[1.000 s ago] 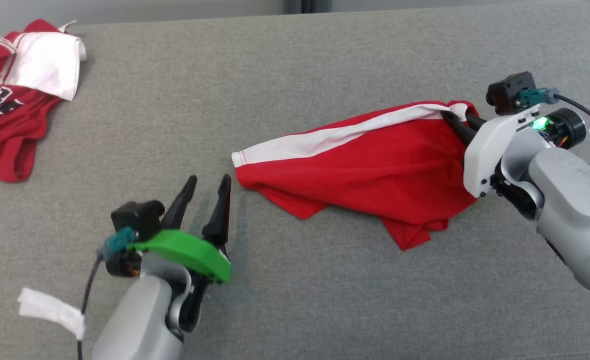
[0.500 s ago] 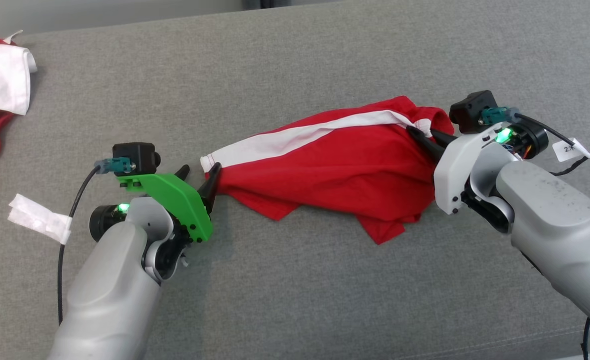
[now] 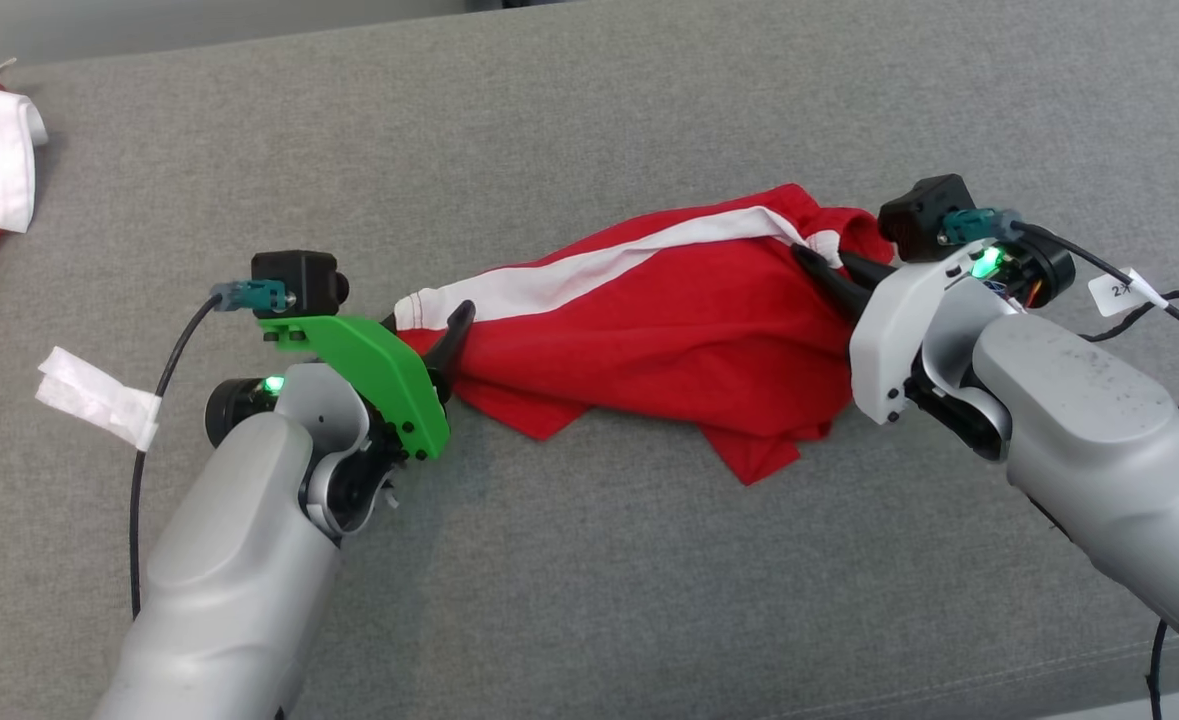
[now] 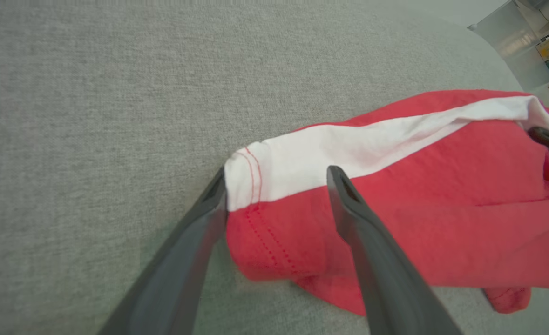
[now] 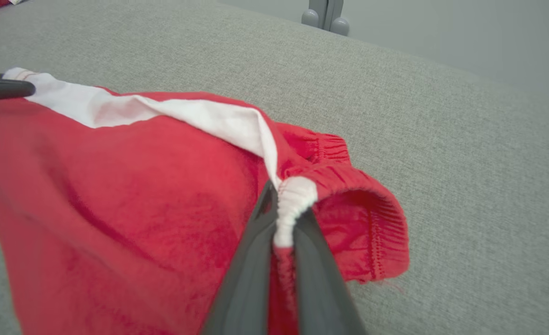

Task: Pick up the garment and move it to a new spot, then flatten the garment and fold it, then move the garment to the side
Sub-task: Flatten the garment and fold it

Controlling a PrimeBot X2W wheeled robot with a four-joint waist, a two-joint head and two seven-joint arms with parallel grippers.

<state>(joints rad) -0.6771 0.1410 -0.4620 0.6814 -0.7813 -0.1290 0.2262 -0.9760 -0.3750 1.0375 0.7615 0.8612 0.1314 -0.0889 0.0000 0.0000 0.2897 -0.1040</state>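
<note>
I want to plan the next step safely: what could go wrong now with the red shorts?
1. The open left pincer straddles only the hem corner of the shorts; closing may catch one layer or miss.
2. The right pincer pinches a thin bit of waistband; pulling could slip it free.

Bright, even, soft-shadowed light; sharp head view, wide-angle stretch and blur at wrist-view edges.
</note>
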